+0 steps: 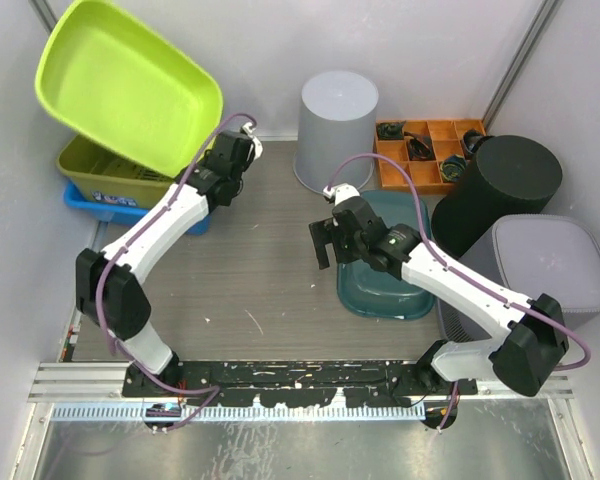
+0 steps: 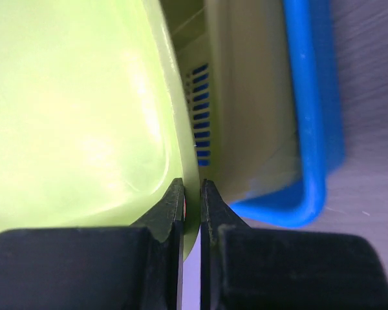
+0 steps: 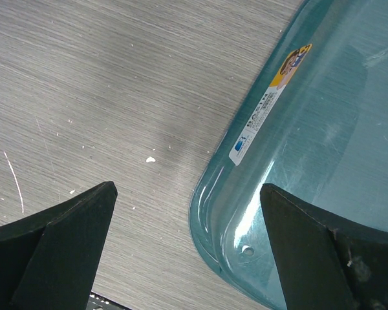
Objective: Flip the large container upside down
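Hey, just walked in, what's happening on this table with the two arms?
The left hand is clamped on the rim of the big lime-green tub, which is tipped up above an olive basket sitting in a blue tray, so the flip is partway, not yet upside down. The right hand is open and empty, hovering over the table by the corner of a teal tub.

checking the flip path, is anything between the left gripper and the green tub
Nothing: the left gripper is shut on the rim of the green tub. The tub is tilted up over an olive basket in a blue tray, both right beneath it.
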Motion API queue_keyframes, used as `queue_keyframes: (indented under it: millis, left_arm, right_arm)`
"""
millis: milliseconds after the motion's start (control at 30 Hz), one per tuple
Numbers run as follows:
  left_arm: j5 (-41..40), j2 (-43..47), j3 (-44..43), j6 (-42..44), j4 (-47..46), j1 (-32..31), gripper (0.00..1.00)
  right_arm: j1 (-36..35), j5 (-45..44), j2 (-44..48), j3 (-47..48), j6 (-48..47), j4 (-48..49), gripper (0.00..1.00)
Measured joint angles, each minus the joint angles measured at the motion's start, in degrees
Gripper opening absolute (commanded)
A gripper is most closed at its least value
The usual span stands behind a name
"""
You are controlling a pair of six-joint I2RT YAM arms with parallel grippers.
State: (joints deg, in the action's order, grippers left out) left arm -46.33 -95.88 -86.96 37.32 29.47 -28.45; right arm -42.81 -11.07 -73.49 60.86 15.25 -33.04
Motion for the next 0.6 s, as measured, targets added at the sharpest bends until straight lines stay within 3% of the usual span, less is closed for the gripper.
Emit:
queue_keyframes:
  millis: [167,333,600]
  left_arm:
    - [6.4,3.6,-4.8,-13.6,14.9,-0.9,0.0]
    - [12.4,4.6,-5.6,-21.9,22.3,-0.8,0.0]
    - [17.3,5.9,-7.6,-24.4,27.7,-0.8,0.0]
  right_arm:
    - [0.0,0.0,-1.0,0.0,0.1,0.0,1.0]
    - [0.0,0.0,-2.4,0.0,0.2,0.0,1.0]
    - [0.0,-1.4,-3.1,0.0,0.2,-0.2,1.0]
